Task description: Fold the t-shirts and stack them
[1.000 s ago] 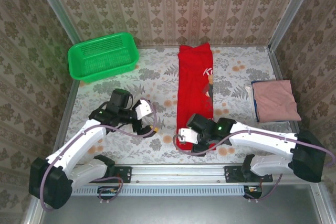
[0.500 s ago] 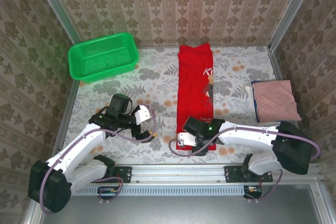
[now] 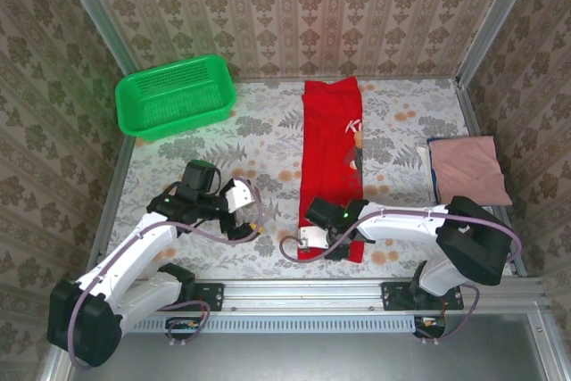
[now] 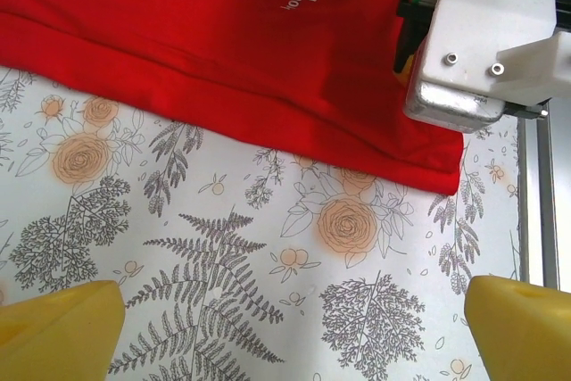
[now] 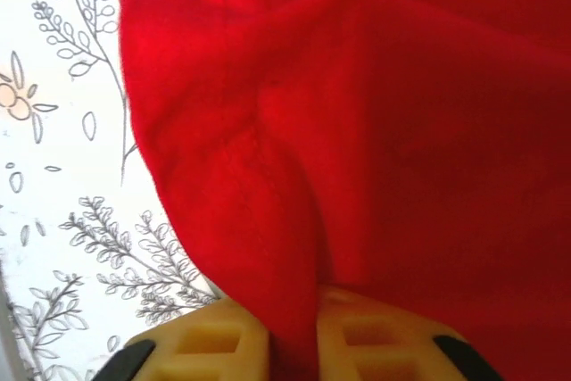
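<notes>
Top external: high behind the arm bases (image 3: 178,281), facing down and forward, whole desk (image 3: 268,131) in frame. Left wrist: low over the desk, close, facing the near end of the red t-shirt (image 4: 223,51). Right wrist: tight on that same cloth end, right pincer (image 5: 285,345) at bottom edge. All three share it.

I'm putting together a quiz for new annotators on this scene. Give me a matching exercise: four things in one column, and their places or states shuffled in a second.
Things
1. red shirt
2. pink shirt
3. basket
4. left gripper

Places or states
A. far left corner
B. open, above the table
C. folded, at the right edge
D. long strip in the middle, near end pinched by the right gripper

Pairs: 1-D, 2-C, 3-A, 4-B
</notes>
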